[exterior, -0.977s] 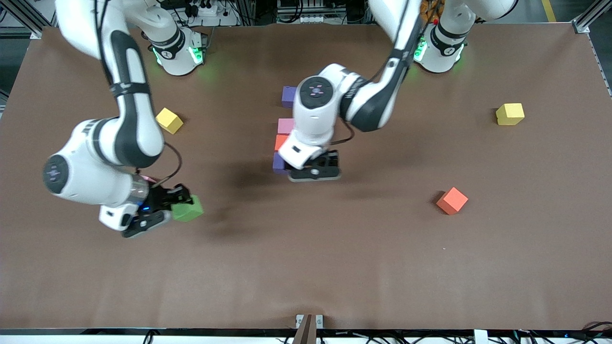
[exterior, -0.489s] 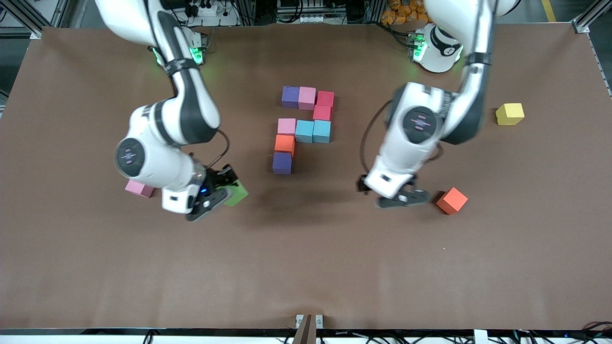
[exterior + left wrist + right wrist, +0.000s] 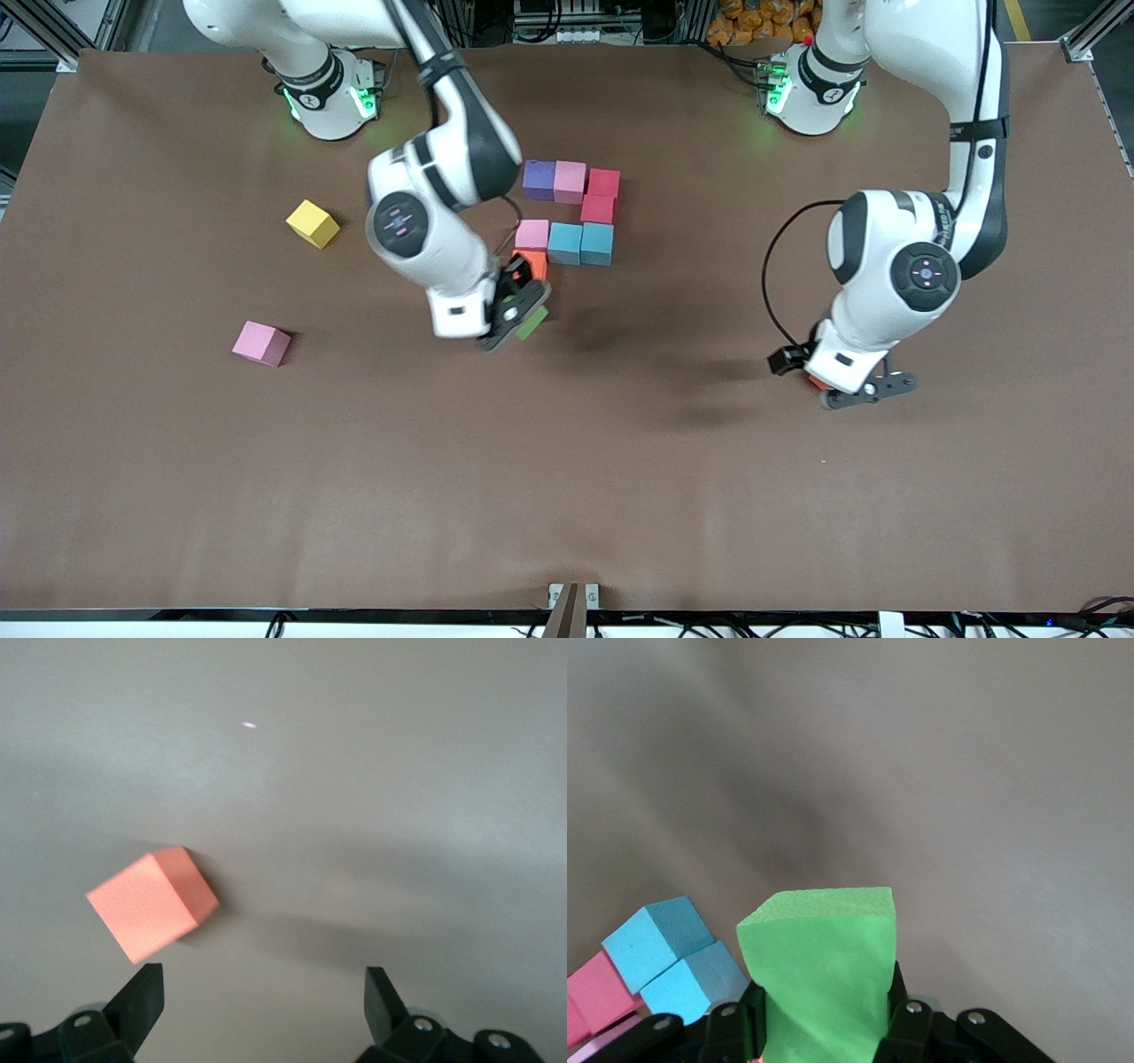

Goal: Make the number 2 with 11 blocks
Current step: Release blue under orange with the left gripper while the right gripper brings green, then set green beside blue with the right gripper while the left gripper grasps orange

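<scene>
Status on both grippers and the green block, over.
Right gripper shut on green block, over the number 2. Left gripper open over orange block. Nothing obstructing.

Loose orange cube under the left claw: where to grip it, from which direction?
From straight above, pinching two opposite side faces of the orange cube. It lies alone on the table, so every side is free. It sits skewed and off-centre to the open left claw, nearer one finger, so I'd rotate the wrist square to the faces and shift over it first.

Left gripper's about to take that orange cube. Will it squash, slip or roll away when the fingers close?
The orange cube looks like matte foam, so probably light, grippy and slightly squashy. Flat faces: unlikely to roll. It sits skewed and off-centre to the open left gripper, so one finger may nudge or turn it first.
</scene>
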Robot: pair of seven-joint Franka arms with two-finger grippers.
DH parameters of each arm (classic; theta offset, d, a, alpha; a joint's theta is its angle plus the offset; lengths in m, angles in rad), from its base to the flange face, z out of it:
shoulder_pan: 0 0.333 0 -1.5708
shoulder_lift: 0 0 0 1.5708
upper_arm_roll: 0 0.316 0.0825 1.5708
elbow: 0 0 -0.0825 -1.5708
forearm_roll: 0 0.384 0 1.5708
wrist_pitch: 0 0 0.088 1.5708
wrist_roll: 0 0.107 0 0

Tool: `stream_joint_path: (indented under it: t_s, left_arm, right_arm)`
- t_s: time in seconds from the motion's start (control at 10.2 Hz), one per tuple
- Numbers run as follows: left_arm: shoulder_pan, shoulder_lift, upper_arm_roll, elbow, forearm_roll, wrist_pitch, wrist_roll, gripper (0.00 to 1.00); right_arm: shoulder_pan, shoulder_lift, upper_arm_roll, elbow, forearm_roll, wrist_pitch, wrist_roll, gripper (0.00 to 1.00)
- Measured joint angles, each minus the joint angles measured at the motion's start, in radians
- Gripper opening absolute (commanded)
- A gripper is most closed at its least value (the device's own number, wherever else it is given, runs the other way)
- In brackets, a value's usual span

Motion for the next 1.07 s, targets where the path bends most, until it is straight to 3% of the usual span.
stream_joint_path:
  t_s: [0.39, 0.59, 0.88, 1.07]
  left_arm:
    - [0.005, 0.001, -0.001, -0.152, -0.005, 0.215, -0.255, 1.0]
    - [0.003, 0.004, -0.001, -0.168, -0.005, 0.225, -0.363, 1.0]
    - [0.017, 0.01, 0.006, -0.176, -0.005, 0.23, -0.392, 1.0]
    - [0.049, 0.016, 0.011, -0.176, -0.005, 0.232, -0.392, 1.0]
  right_arm:
    - [0.122, 0.019, 0.015, -0.09, -0.005, 0.169, -0.195, 0.13]
    - [0.117, 0.038, 0.034, -0.094, -0.005, 0.182, -0.311, 0.08]
    - [0.081, 0.084, 0.105, -0.101, -0.005, 0.251, -0.426, 0.01]
    - [0.057, 0.108, 0.119, -0.101, -0.005, 0.262, -0.512, 0.0]
